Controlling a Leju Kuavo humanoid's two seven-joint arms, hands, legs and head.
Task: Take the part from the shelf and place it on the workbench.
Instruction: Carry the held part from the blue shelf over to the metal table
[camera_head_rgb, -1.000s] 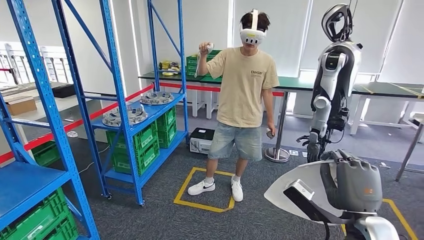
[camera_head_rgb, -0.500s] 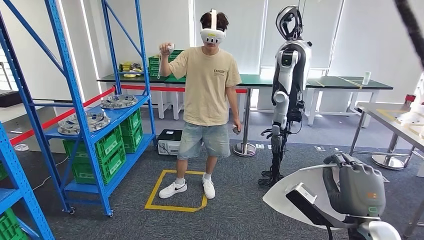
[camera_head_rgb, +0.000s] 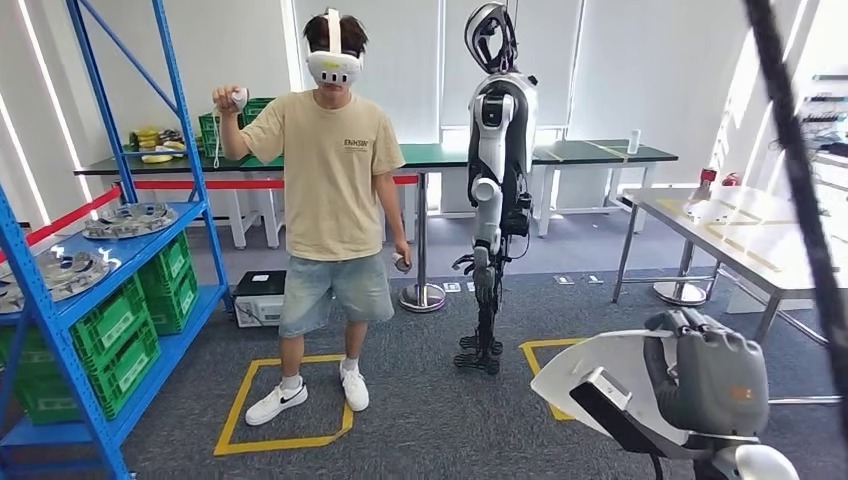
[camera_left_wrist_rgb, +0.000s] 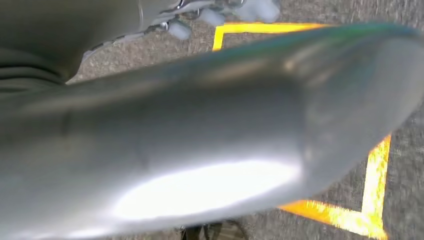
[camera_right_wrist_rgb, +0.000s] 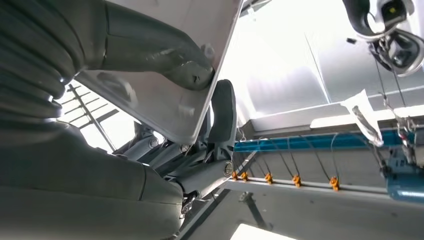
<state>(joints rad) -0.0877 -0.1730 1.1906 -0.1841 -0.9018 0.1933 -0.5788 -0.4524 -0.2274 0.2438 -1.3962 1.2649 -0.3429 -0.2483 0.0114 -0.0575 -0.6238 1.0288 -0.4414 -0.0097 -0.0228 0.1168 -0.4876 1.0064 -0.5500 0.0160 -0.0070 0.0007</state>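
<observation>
The part (camera_head_rgb: 600, 372), a flat white panel with a curved edge, sits low on the right of the head view, grasped by the right robot hand (camera_head_rgb: 712, 375), whose dark fingers wrap over its top edge. In the right wrist view the same part (camera_right_wrist_rgb: 170, 75) is a pale sheet pinched between the thick grey thumb (camera_right_wrist_rgb: 150, 47) on one face and darker fingers (camera_right_wrist_rgb: 222, 112) on the other. The left wrist view shows a broad, blurred silver surface close to the lens, with grey carpet and yellow tape behind it; whether the left robot hand is released or clenched cannot be told.

The blue shelf (camera_head_rgb: 100, 230) stands on the left of the head view, carrying round metal parts (camera_head_rgb: 128, 218) on its upper level and green crates (camera_head_rgb: 120, 335) below. The grey table (camera_head_rgb: 760, 240) stands on the right, beyond the held part and well apart from it. A long green-topped table (camera_head_rgb: 560, 153) runs along the back wall.

A person (camera_head_rgb: 330, 190) in a beige shirt and a white headset stands in the middle, feet on a yellow floor square (camera_head_rgb: 285, 400), one hand raised with a controller. A second humanoid robot (camera_head_rgb: 498, 180) hangs upright just beside the person.
</observation>
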